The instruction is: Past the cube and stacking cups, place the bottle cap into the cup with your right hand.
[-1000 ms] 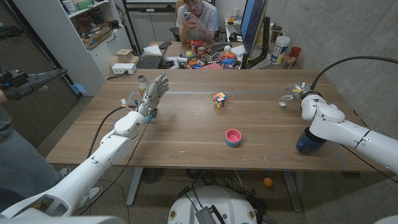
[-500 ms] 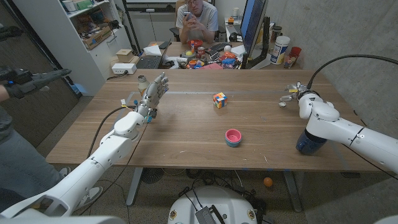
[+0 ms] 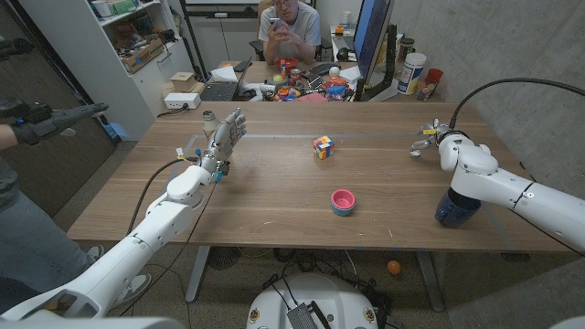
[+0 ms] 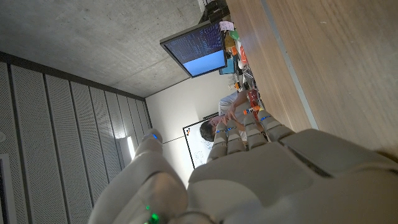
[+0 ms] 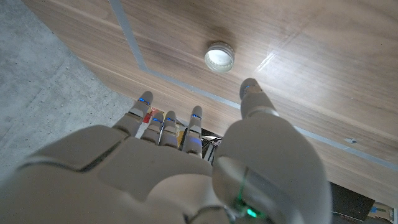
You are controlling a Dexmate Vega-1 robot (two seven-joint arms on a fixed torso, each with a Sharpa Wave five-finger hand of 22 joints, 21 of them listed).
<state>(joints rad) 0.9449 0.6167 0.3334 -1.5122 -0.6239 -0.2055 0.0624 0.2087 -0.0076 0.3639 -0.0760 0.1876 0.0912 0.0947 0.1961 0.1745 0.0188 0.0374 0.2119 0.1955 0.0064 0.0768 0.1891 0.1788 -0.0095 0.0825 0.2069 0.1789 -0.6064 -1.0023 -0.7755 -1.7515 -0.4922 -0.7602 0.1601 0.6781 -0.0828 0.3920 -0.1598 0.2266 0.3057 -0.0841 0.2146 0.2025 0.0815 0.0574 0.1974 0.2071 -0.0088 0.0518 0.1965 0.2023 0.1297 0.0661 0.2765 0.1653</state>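
Bottle cap (image 5: 220,56) lies bare beyond the right hand's fingers (image 5: 165,118).

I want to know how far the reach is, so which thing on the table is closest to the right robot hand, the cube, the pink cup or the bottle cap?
The bottle cap: it lies just beside the right robot hand, while the cube and pink cup sit farther toward the table's middle.

Lab or office: monitor (image 3: 373,37), cluttered shelving (image 3: 137,41), concrete wall (image 3: 494,46), seated person (image 3: 291,27).

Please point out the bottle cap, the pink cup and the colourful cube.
bottle cap (image 5: 220,56): right wrist view, centre of its top.
pink cup (image 3: 343,201): head view, its rim.
colourful cube (image 3: 322,146): head view, its front face.
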